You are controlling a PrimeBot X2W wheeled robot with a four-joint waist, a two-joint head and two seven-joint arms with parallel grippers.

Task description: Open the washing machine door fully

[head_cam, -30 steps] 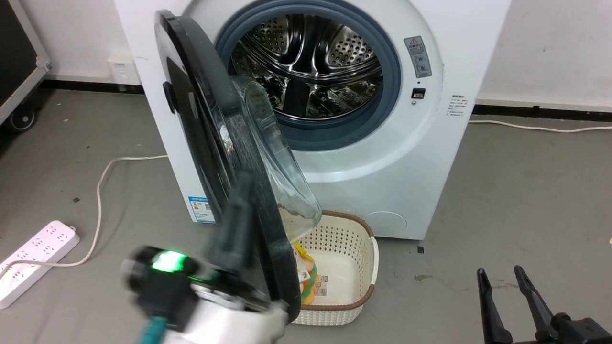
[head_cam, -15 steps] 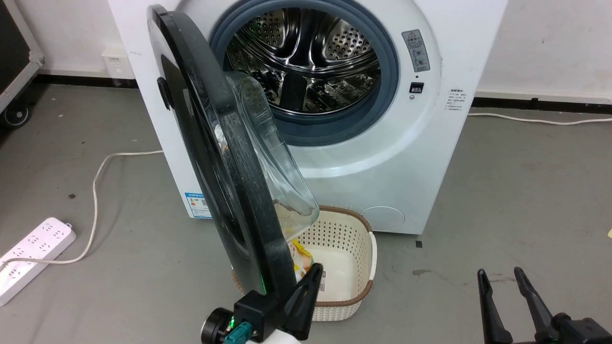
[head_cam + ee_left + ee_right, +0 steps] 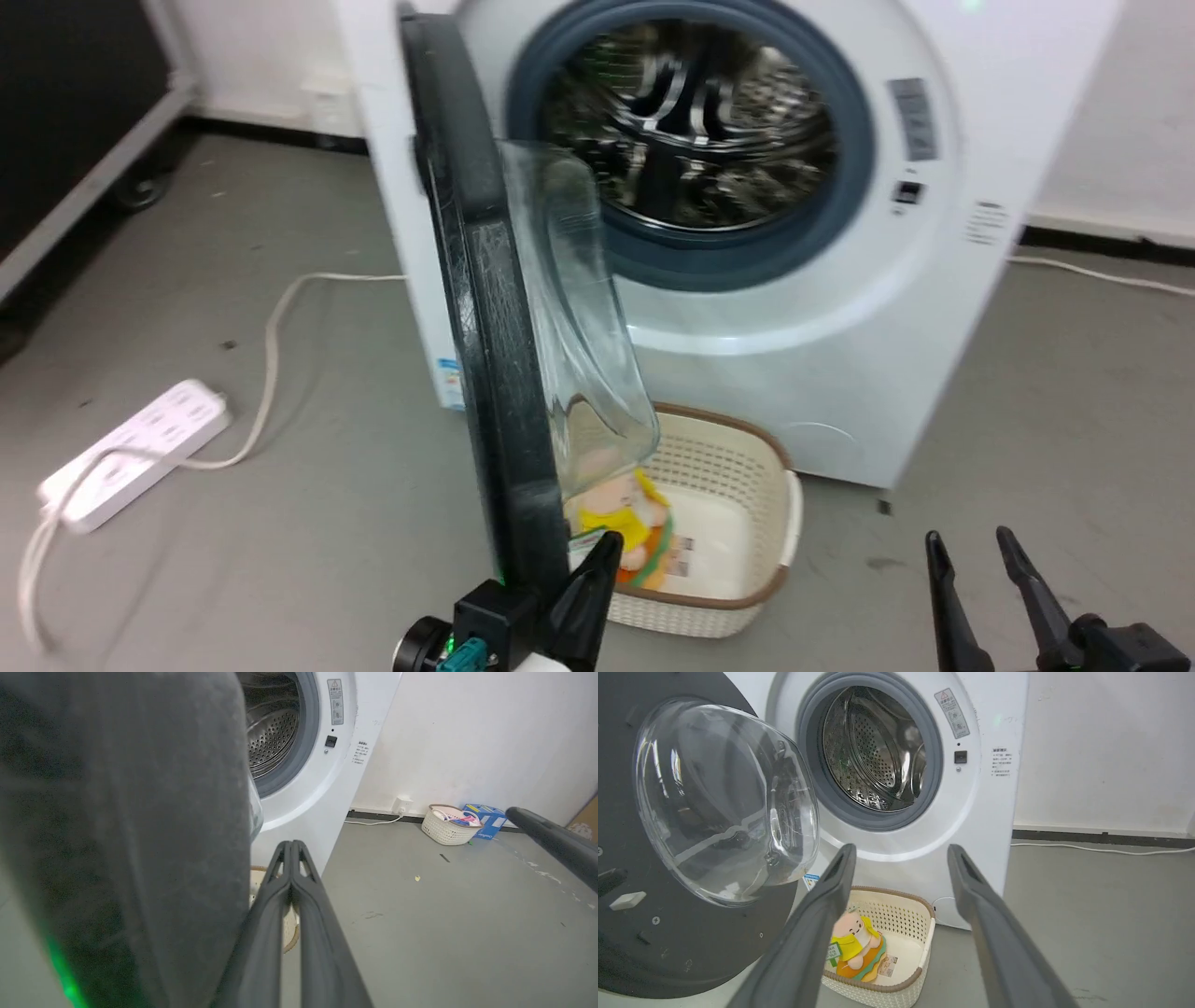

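Door is about half open. Left gripper is clenched on nothing, tucked beside its inner face, probably to shove it wider. Right gripper hangs back, spread open.

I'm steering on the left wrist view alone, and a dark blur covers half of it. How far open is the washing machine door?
Observer: In the head view the washing machine door stands edge-on, roughly square to the front of the washing machine. It is not swung back fully.
Operator: Where does my gripper sit against it?
Observer: The left gripper, shut, stands close by the door's lower rim, on the glass side.
Operator: Is anything under the door?
Observer: A plush toy lies in the cream basket below the glass.
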